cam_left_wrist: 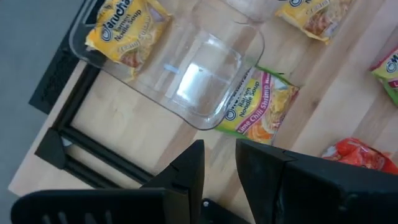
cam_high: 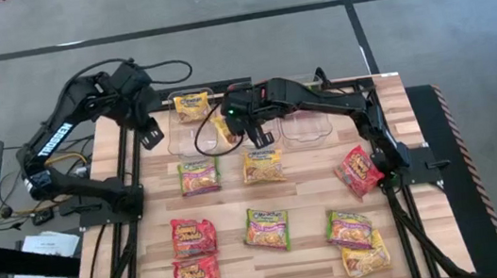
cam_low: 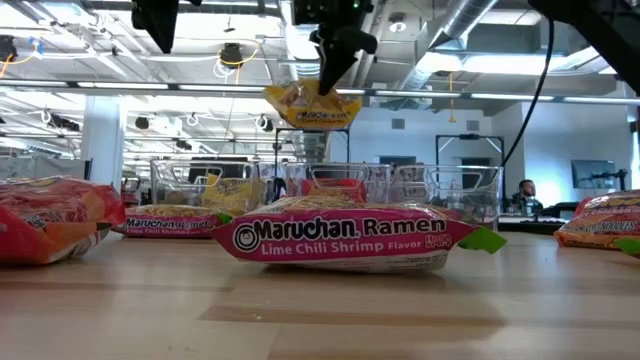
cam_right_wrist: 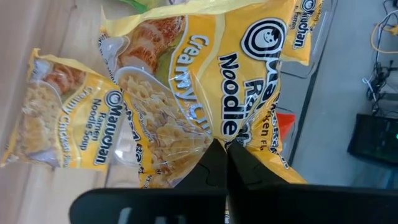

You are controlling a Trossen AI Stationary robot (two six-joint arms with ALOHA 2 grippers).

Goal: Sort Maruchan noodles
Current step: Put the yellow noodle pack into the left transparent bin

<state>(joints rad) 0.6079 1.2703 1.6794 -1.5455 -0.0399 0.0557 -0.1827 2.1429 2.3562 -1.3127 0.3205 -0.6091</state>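
We carry a yellow packet [cam_low: 312, 108] pinched by its edge in the right end effector [cam_low: 335, 62] above the bins [cam_high: 304, 125] so it can drop in, while the left end effector [cam_left_wrist: 219, 163] waits slightly parted, empty.

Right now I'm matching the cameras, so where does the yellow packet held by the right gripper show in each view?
High: yellow packet under right gripper, over the middle clear bin.
Low: hanging top centre, above the bins.
Left wrist: not in it.
Right wrist: fills the centre.
Shared landmark: the clear bins.
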